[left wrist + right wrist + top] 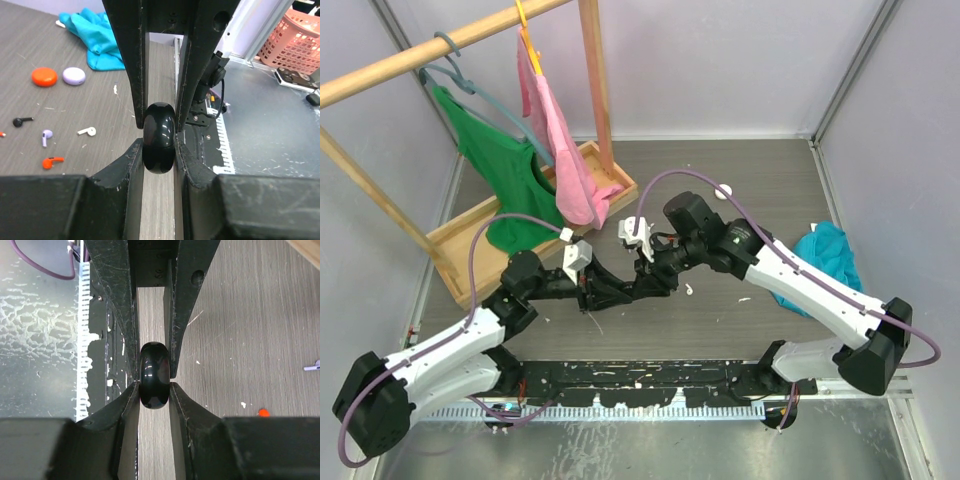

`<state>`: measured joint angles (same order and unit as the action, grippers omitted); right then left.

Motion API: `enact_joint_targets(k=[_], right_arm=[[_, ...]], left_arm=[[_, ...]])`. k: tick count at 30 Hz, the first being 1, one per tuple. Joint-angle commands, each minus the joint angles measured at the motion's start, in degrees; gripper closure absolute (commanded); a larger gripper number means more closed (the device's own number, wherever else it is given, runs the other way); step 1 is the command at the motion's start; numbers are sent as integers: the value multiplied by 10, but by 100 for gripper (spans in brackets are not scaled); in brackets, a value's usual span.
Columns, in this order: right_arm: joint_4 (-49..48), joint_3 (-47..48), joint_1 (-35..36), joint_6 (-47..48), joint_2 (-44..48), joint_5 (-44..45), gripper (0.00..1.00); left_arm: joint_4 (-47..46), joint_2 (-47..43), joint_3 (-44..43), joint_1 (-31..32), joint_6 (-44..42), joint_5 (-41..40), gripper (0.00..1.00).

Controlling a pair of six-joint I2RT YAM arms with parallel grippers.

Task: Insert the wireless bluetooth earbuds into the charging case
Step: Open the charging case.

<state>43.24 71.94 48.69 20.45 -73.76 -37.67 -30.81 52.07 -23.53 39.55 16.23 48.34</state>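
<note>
Left end effector (pixel 159 148) clamped on black charging case (pixel 159 127) | right end effector (pixel 153 385) easing off same case, opposite end | earbuds (pixel 86 131) loose on surface (pixel 75 102), left of left end effector | step, I judge: passing case from right to left; right starting to let go.

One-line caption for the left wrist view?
Jaws clamp a black case; loose earbuds, orange case and lilac case lie beyond.

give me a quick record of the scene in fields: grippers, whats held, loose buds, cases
left gripper: shut on black case
right gripper: starting to let go of black case, likely the same one
loose on table: black earbud, lilac earbud, white earbud, red earbud
other cases: orange case, lilac case, both closed
</note>
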Motion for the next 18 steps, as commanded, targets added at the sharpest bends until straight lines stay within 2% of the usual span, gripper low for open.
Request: enact_joint_targets(k=[1,18], right_arm=[[-79,-15,-1,-23,37,27,64],[-143,-48,-2,-67,82,82,50]], left_arm=[[-23,-39,9,11,-64,-4,100],[60,-84,21,44,-160,-51,100]])
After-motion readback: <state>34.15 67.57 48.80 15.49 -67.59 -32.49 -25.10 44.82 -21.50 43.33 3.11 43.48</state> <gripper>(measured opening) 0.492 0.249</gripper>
